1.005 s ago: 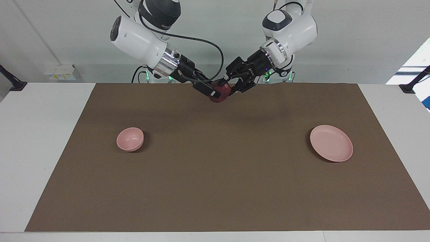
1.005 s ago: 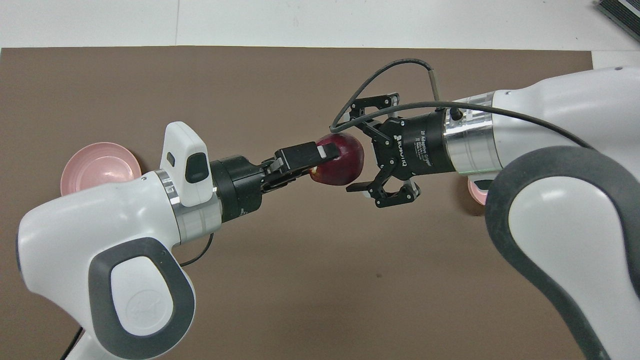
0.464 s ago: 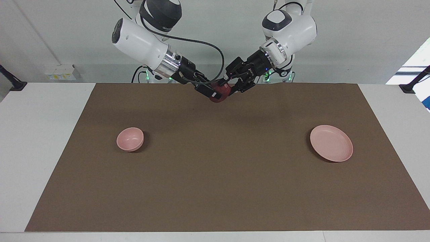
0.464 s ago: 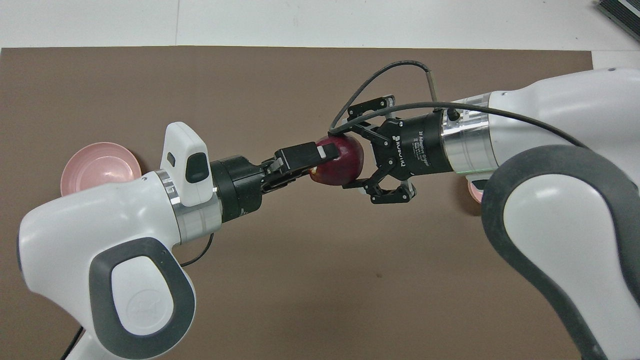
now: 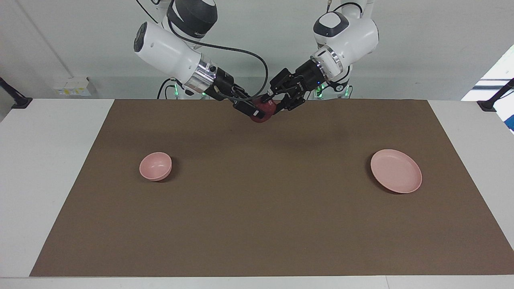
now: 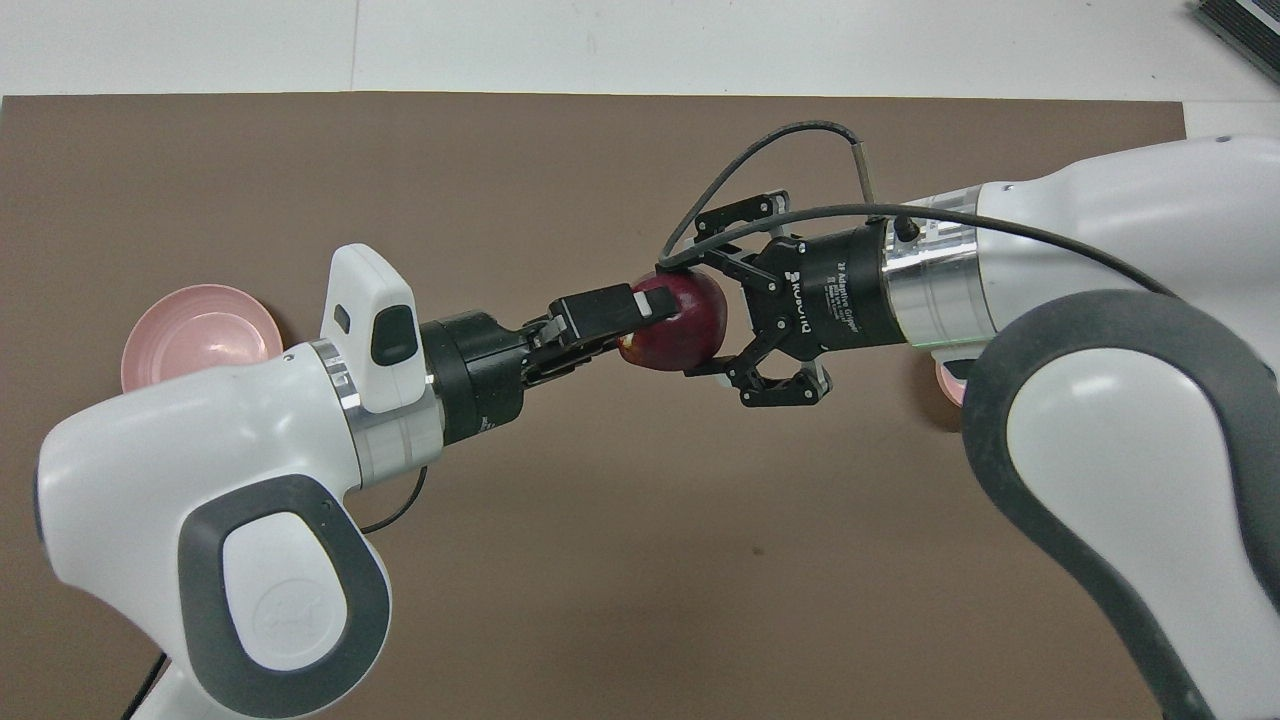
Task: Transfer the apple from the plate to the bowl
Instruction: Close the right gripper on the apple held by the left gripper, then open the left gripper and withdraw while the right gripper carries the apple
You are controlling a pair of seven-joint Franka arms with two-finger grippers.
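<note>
Apple [image 6: 680, 325] is up in the air over the middle of the brown mat [image 5: 257, 224], between the two claws.

Left claw [image 6: 640, 312] comes in from the plate's end; its flat black fingers are clamped on the apple, one pad lying across the top of the fruit in the overhead view. Right claw [image 6: 705, 318] comes in from the bowl's end with its fingers spread around the apple. The overhead view shows one finger arching past the fruit on the side away from the robots and the other just under its near side. Cannot tell from either view whether those tips touch the skin.

Overhead view shows the apple plainly: dark red, with a small yellowish patch beside the left claw's finger. In the facing view the apple [image 5: 262, 112] is mostly hidden; only a dark red lump shows among the black fingers of the left claw [image 5: 268, 107] and right claw [image 5: 257, 110].

Facing view shows both dishes whole. Bowl [image 5: 155, 166] sits on the mat toward the right arm's end, plate [image 5: 396, 171] toward the left arm's end, well apart from each other. Overhead, the plate [image 6: 190, 340] is partly covered by the left arm, and only a pink sliver of the bowl [image 6: 950, 378] shows beside the right arm.
</note>
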